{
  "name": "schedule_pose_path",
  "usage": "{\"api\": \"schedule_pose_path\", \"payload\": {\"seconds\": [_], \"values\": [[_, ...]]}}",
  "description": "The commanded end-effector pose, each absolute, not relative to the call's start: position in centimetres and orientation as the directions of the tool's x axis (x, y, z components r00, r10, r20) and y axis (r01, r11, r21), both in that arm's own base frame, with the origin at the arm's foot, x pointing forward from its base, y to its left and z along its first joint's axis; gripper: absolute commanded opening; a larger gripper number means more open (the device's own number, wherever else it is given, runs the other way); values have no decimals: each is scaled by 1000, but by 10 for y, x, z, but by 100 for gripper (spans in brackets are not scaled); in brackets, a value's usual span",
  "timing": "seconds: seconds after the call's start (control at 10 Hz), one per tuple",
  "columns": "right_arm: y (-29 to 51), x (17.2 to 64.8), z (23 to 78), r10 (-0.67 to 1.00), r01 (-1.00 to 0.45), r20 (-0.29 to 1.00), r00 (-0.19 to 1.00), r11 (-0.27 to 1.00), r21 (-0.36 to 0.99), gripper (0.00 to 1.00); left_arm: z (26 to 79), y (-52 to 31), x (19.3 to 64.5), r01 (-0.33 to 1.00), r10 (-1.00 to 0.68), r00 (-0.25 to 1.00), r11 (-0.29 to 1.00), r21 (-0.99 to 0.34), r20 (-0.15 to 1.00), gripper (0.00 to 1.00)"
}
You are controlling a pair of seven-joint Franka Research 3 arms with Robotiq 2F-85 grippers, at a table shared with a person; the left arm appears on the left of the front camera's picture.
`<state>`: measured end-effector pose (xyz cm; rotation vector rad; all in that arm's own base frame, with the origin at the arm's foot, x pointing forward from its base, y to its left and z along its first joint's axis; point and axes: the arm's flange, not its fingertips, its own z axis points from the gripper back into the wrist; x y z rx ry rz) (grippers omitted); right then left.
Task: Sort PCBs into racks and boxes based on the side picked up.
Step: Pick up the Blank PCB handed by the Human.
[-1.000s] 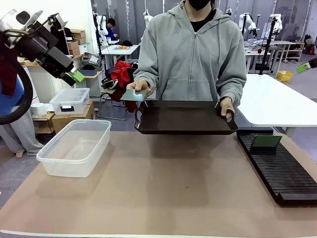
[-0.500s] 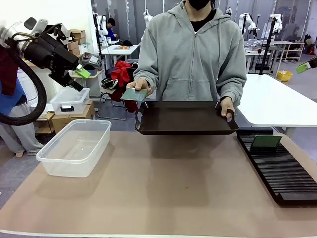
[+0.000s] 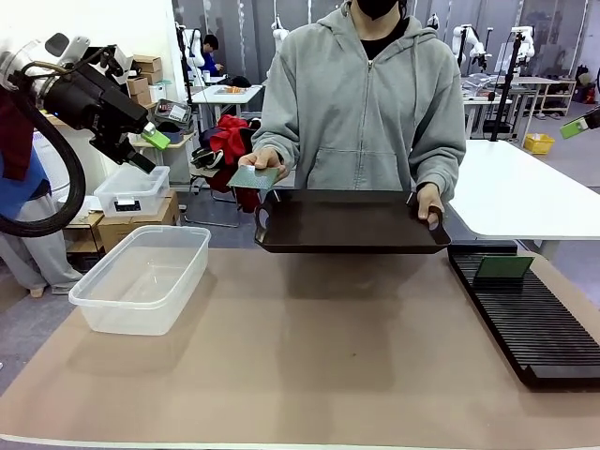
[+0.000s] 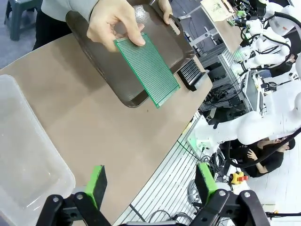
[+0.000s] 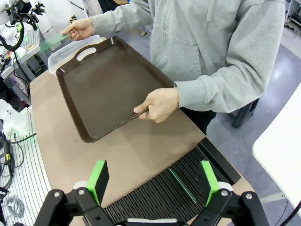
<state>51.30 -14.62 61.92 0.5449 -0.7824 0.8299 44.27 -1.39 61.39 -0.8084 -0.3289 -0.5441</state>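
A person at the far side holds out a long green PCB (image 3: 253, 178) (image 4: 148, 70) (image 5: 51, 41) in one hand, past the left end of the brown tray. My left gripper (image 3: 148, 150) (image 4: 150, 183) hangs open high at the left, well short of that board, nothing between its fingers. A second PCB (image 3: 503, 267) (image 5: 181, 184) stands upright in the black slotted rack (image 3: 534, 323) (image 4: 190, 75) (image 5: 155, 197) at the right. The clear box (image 3: 141, 277) (image 4: 23, 155) sits empty on the left. My right gripper (image 5: 154, 181) is open above the rack, holding nothing.
The person's other hand grips the dark brown tray (image 3: 347, 225) (image 4: 108, 66) (image 5: 113, 89), held bare over the far table edge. A small lidded clear container (image 3: 131, 190) rests on cardboard boxes beyond the table's left. A white table (image 3: 525, 192) stands at the back right.
My left gripper shifted only slightly toward the offered PCB and is still moving slowly. The person's PCB tilted slightly. Tray, rack and box are unmoved.
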Motion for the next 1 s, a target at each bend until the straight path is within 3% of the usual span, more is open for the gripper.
{"api": "schedule_pose_path", "payload": {"seconds": [0.0,0.4,0.7,0.9], "values": [[-144,513,619,431,-815,794,430,563,136,100,607,-23,448,461,-229,886,526,-715,403,100],[-144,513,619,431,-815,794,430,563,136,100,570,-35,475,291,-88,956,385,-876,279,100],[-144,513,619,431,-815,794,430,563,136,100,536,-51,491,177,-14,983,346,-921,184,100],[-144,513,619,431,-815,794,430,563,136,100,523,-62,498,174,-4,983,326,-929,183,100]]}}
